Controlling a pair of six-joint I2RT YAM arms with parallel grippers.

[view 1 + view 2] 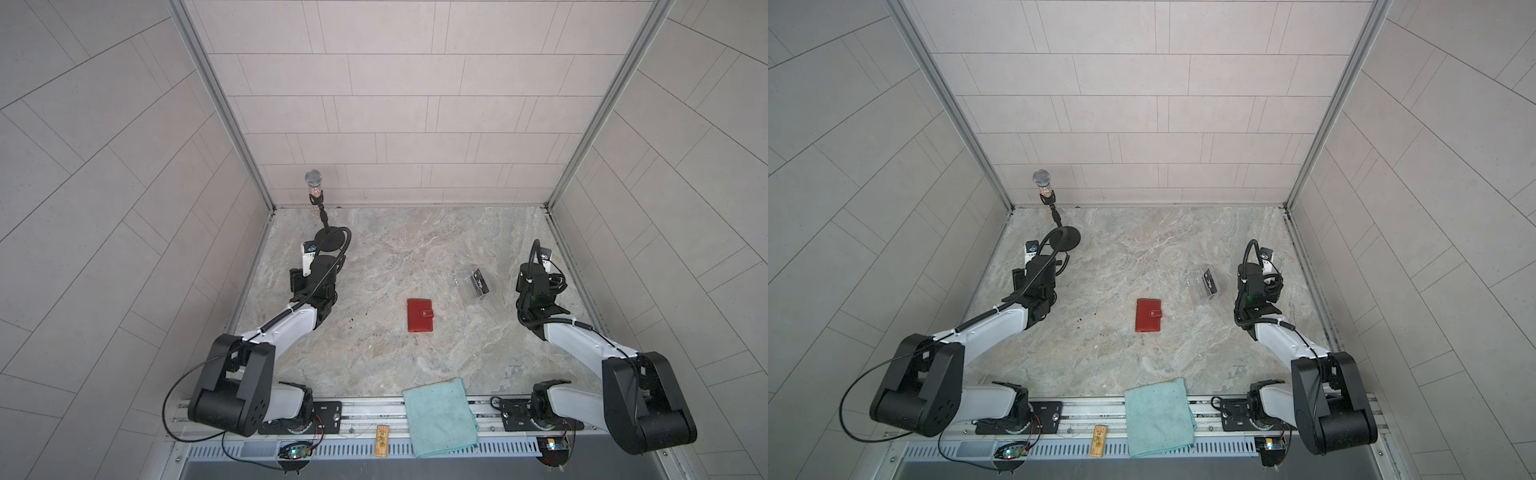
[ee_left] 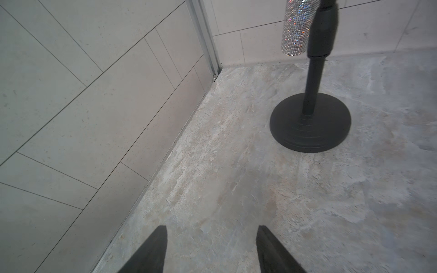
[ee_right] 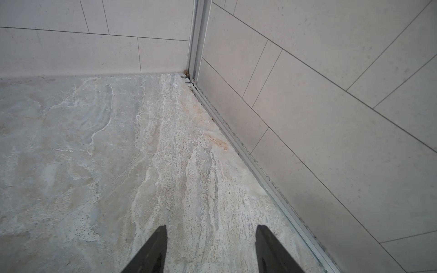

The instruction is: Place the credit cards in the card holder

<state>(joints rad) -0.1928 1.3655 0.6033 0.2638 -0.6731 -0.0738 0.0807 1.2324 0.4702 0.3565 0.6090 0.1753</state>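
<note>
Red card holder [image 1: 420, 315] lay shut on the bench [image 1: 415, 249], black credit card [image 1: 480, 284] in clear box [image 1: 463, 282] right of it, left hand [image 2: 211, 230] and right hand [image 3: 211, 229] released, empty, well apart from it.

The left tool [image 2: 211, 228] and right tool [image 3: 211, 227] each show only 2 dark fingertips in their wrist views, the rest cut off at the edge; in both top views the wrists hide them. The microphone [image 2: 295, 26] has its head cut off in the left wrist view. The card holder [image 1: 420, 315] lies shut, its inside hidden. Lettering on the black card [image 1: 478, 282] in the clear box [image 1: 484, 298] is too small to read; whether others lie beneath cannot be told.
</note>
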